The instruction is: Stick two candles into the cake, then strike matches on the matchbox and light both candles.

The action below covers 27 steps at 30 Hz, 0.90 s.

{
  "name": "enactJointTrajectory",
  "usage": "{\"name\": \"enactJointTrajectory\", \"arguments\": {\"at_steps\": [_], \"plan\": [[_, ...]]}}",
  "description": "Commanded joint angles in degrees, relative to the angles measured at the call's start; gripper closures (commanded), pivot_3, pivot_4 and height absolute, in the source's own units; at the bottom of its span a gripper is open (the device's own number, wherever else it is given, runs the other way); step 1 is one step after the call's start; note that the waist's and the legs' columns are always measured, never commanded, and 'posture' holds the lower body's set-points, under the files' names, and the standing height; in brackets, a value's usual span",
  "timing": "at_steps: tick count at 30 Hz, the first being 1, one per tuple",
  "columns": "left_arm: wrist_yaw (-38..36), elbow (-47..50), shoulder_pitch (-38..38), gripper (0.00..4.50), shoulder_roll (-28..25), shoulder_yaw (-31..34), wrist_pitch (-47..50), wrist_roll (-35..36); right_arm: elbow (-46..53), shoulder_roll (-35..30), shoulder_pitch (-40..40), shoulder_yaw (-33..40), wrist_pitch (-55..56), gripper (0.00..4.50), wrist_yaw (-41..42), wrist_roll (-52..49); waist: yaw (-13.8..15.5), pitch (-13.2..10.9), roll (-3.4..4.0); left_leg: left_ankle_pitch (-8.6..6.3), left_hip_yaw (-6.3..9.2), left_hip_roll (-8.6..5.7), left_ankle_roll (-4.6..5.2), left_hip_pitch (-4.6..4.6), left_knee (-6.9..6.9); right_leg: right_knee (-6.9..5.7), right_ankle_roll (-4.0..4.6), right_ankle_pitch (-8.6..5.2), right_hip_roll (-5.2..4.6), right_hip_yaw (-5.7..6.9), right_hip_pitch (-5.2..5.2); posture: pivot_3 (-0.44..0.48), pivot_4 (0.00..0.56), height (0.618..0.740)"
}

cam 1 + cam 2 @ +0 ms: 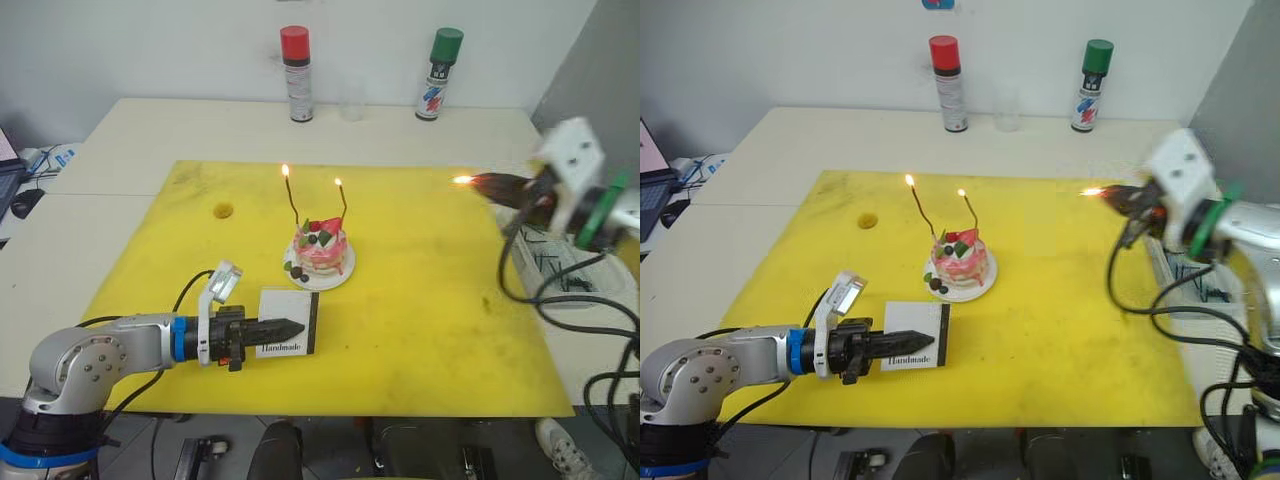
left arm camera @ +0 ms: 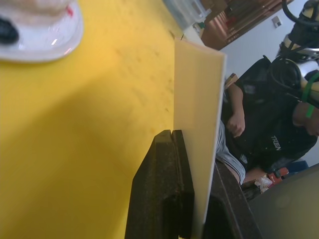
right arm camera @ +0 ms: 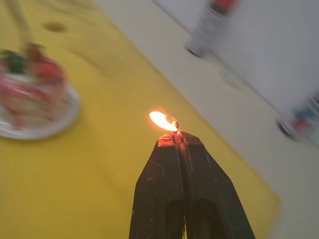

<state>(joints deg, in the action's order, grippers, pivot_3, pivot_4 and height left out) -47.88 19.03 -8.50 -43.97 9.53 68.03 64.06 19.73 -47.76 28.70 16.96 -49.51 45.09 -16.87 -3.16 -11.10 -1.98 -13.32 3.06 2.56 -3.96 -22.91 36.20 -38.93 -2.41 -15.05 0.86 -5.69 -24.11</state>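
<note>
The pink-and-white cake (image 1: pixel 320 250) sits on its small white plate (image 1: pixel 343 275) mid-mat. Two thin wavy candles (image 1: pixel 291 205) (image 1: pixel 344 207) stand in it, each with a small flame at its tip. In front of the cake, my left gripper (image 1: pixel 295 327) is shut on the white matchbox (image 1: pixel 290 322); the box's panel (image 2: pixel 197 109) is clamped between the fingers. Raised at the right edge of the mat, away from the cake, my right gripper (image 1: pixel 487 184) is shut on a short burning match (image 3: pixel 172 127) whose flame (image 3: pixel 160 120) sits just past the fingertips.
A yellow mat (image 1: pixel 450 330) covers the table. At the back stand a red-capped spray can (image 1: pixel 296 75), a clear glass (image 1: pixel 351 105) and a green-capped can (image 1: pixel 438 75). A white tray (image 1: pixel 560 270) lies right of the mat. A seated person (image 2: pixel 264 119) is beyond the table edge.
</note>
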Motion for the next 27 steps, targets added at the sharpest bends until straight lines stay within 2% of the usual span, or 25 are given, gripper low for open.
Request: {"name": "enactJointTrajectory", "arguments": {"at_steps": [1,4,9,13,18,23,27], "plan": [[0.5,2.4,0.6,4.5,0.6,1.5,-1.2,1.3,-4.0,-0.4,-3.5,7.0,-1.1,4.48,-4.4,0.5,0.0,0.0,0.0,0.0,0.0,0.0,0.0,0.0,0.0,0.0,0.0,0.0,0.0,0.0,0.0,0.0,0.15,0.74],[0.7,2.5,1.3,4.5,0.9,1.5,-1.5,1.1,-9.4,0.3,-6.2,7.7,-2.9,4.48,-9.3,2.0,-0.4,0.0,0.01,0.0,-0.01,0.01,0.0,0.03,-0.01,-0.02,0.0,0.0,0.02,-0.03,0.0,0.0,0.15,0.74],[1.1,2.3,1.3,4.5,1.1,1.3,-2.0,1.0,-17.0,2.3,-5.1,6.7,-4.0,4.48,-17.6,4.8,-0.7,0.0,0.02,0.0,-0.07,0.01,0.01,0.07,0.0,-0.05,-0.03,0.02,0.04,-0.11,0.0,0.0,0.15,0.74],[1.5,2.3,1.2,4.5,1.2,1.2,-2.1,0.8,-20.0,4.1,-2.4,6.4,-4.8,3.6,-21.3,4.8,-0.8,0.0,0.02,0.0,-0.09,0.01,0.01,0.07,0.0,-0.04,-0.04,0.03,0.04,-0.14,0.0,0.0,0.15,0.74],[1.8,2.3,1.4,4.5,0.9,1.2,-2.2,0.4,-17.3,4.9,-1.0,8.4,-3.4,1.84,-24.1,3.7,-0.8,0.0,0.03,0.0,-0.07,0.01,0.01,0.04,-0.02,-0.03,-0.04,0.02,0.05,-0.11,0.0,0.0,0.15,0.74],[3.7,1.7,1.3,4.5,0.3,1.7,-1.0,0.6,-5.0,3.6,-4.6,6.9,-0.1,0.06,-17.3,-0.8,-0.6,0.0,0.07,0.0,-0.07,0.01,0.01,0.02,-0.08,0.01,-0.04,0.01,0.04,-0.1,-0.01,0.0,0.15,0.74],[8.6,1.2,0.5,4.5,-0.9,1.7,4.9,2.4,5.0,0.0,-8.7,2.8,6.6,0.02,-6.0,-5.1,-0.6,-0.1,0.11,0.0,-0.05,0.02,0.01,0.04,-0.09,0.01,-0.04,0.01,0.05,-0.09,-0.01,0.0,0.15,0.74]]}}
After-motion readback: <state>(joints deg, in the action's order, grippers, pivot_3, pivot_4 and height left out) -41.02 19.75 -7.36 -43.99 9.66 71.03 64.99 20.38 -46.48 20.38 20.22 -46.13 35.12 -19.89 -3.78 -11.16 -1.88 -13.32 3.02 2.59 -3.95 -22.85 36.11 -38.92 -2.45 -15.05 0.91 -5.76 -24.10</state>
